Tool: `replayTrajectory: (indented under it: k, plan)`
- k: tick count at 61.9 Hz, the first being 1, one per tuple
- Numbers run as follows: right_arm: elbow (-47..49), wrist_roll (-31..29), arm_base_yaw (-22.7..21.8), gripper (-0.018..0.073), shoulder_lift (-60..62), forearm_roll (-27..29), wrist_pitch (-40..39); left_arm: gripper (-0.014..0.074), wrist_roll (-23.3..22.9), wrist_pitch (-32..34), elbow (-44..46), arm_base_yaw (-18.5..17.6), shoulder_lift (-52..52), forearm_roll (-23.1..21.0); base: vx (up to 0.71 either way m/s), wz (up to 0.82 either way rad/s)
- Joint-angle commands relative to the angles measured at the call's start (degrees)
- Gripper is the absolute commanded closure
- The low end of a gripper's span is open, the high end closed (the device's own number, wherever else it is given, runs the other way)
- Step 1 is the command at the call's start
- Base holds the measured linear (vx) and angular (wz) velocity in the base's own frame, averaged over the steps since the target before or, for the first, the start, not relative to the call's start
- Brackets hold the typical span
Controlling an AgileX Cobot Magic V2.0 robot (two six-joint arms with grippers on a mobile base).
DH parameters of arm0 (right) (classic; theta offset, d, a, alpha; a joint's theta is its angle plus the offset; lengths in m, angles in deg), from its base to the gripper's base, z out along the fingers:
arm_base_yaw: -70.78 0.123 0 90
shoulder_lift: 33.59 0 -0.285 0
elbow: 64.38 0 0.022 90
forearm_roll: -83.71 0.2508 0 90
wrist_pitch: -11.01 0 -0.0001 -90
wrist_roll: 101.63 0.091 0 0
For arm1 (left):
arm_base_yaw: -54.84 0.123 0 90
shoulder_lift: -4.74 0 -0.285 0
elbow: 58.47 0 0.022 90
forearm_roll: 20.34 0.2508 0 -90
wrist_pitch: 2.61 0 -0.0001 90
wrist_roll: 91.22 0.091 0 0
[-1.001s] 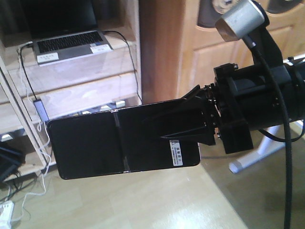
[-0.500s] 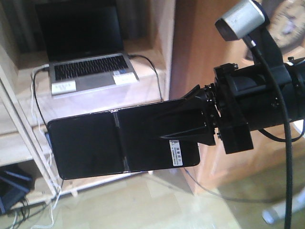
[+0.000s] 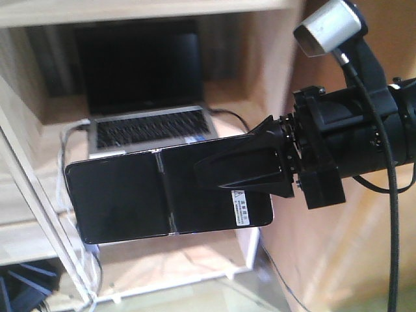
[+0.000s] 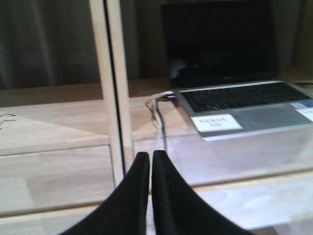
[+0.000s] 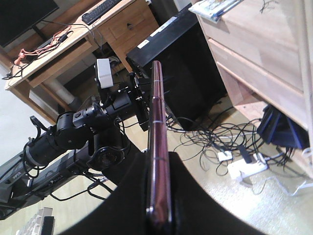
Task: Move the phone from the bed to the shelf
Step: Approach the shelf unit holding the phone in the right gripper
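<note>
Grasp done: right gripper (image 3: pixel 208 175) clamped on phone (image 3: pixel 130 201), airborne. Left gripper (image 4: pixel 150 164) pinched, empty. Remaining: set on shelf (image 3: pixel 182 263) ahead of fingertips.

Glossy black creased phone (image 3: pixel 140 201) held level, pale-wood shelf (image 3: pixel 162 260) behind

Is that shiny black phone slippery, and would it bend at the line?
Probably slippery: the phone looks glossy, and the right gripper pinches just one end. It might fold at its crease, though it looks flat now. Seen edge-on it is thin, so likely light.
</note>
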Motion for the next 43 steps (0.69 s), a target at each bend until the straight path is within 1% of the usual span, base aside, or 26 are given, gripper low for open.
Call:
replayTrajectory:
  k: [1, 26, 43]
  plan:
    - [1.6, -0.2, -0.1, 0.0561, 1.3, 5.1, 3.2, 0.0595, 0.0, 4.2, -0.4, 0.0, 0.4, -0.5, 0.35, 0.28]
    - [1.6, -0.2, -0.1, 0.0561, 1.3, 5.1, 3.2, 0.0595, 0.0, 4.2, -0.4, 0.0, 0.4, -0.5, 0.30, 0.28]
    - [1.6, -0.2, -0.1, 0.0561, 1.3, 5.1, 3.2, 0.0595, 0.0, 4.2, -0.4, 0.0, 0.4, -0.5, 0.21, 0.14]
